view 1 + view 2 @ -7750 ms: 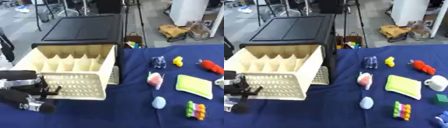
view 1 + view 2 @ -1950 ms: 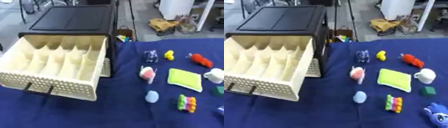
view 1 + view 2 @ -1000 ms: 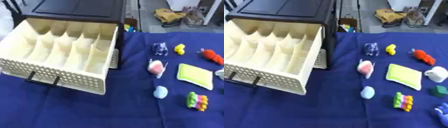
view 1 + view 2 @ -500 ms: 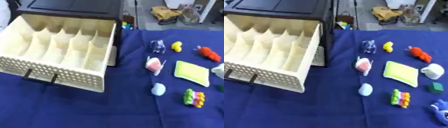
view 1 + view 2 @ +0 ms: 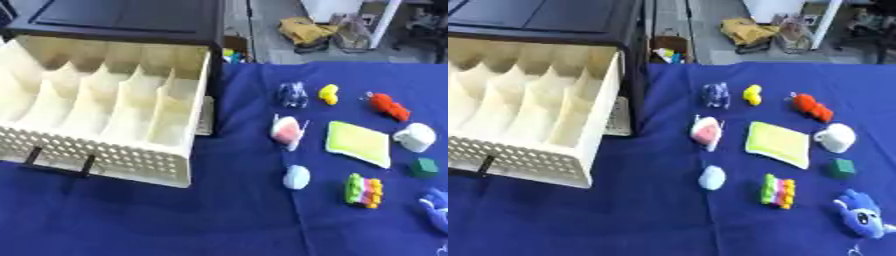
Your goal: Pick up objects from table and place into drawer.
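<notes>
Now drawer point(image 5: 105, 120) pulled open at table point(image 5: 175, 220) left; fingers unseen, state unknown

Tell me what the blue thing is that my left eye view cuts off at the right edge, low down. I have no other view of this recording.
Observer: The right eye view shows it whole: a blue plush toy with a white eye patch, lying on the blue cloth.
Operator: Is a hand on the part I can't see?
Observer: No. The whole toy lies free there, with nothing touching it, and no hand shows in that view.
Operator: Does its hidden side reach the green block?
Observer: No. The whole toy sits nearer the camera than the green block, with bare cloth between them.
</notes>
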You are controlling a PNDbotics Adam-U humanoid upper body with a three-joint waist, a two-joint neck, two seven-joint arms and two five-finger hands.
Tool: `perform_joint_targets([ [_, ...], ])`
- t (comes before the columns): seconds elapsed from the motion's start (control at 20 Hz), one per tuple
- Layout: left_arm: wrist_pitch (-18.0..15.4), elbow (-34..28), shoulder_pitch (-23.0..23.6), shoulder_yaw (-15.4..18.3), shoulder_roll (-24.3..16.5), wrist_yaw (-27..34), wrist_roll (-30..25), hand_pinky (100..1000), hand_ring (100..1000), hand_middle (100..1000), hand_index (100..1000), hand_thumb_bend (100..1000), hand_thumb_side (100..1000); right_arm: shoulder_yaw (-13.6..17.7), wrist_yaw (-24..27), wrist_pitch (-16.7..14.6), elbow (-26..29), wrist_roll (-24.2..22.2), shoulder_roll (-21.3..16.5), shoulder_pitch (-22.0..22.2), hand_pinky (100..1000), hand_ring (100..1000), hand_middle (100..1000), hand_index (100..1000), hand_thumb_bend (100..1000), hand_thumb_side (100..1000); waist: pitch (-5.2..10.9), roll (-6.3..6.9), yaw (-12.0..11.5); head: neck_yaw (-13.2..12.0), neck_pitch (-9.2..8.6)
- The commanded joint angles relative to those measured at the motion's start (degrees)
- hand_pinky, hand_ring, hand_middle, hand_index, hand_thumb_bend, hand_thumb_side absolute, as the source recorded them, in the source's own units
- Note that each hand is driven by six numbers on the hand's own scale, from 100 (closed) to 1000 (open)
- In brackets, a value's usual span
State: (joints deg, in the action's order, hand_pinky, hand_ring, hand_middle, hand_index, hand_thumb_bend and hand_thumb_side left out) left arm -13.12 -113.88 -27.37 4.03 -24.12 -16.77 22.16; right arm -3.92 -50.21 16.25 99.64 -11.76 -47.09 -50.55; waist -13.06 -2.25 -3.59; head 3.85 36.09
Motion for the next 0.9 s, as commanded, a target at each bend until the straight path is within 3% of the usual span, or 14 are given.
perform_joint_targets([
  [0.05, -0.1, -0.7, -0.4, -0.1, -0.7, 0.1, -0.4, 659, 786, 745, 881, 466, 1000, -1.4, -2.5, -1.4, -5.9, -2.5, -1.6, -2.9, 891, 940, 926, 957, 331, 1000, 0.94, 0.05, -0.1, 0.6, -0.98],
  [0.3, -0.1, -0.7, -0.4, -0.2, -0.7, 0.0, -0.5, 658, 786, 745, 878, 464, 1000, -2.3, -4.7, -1.9, -13.5, -3.0, -0.3, -6.2, 902, 959, 941, 966, 387, 1000, 0.73, 0.15, -0.4, 0.8, -1.54],
  [0.55, 0.1, -0.7, -0.3, -0.3, -0.7, -0.1, -0.6, 658, 786, 745, 876, 464, 1000, -4.0, -7.6, -4.6, -20.3, -8.5, 0.0, -8.3, 931, 982, 954, 1000, 423, 1000, 0.61, 0.17, -0.6, 1.0, -2.12],
  [0.9, 0.1, -0.7, -0.4, -0.5, -0.6, 0.1, -0.7, 659, 787, 745, 874, 465, 1000, -5.7, -12.8, -8.8, -27.2, -14.9, 1.8, -10.5, 944, 987, 963, 1000, 398, 1000, 0.75, 0.17, -0.8, 1.3, -2.68],
])
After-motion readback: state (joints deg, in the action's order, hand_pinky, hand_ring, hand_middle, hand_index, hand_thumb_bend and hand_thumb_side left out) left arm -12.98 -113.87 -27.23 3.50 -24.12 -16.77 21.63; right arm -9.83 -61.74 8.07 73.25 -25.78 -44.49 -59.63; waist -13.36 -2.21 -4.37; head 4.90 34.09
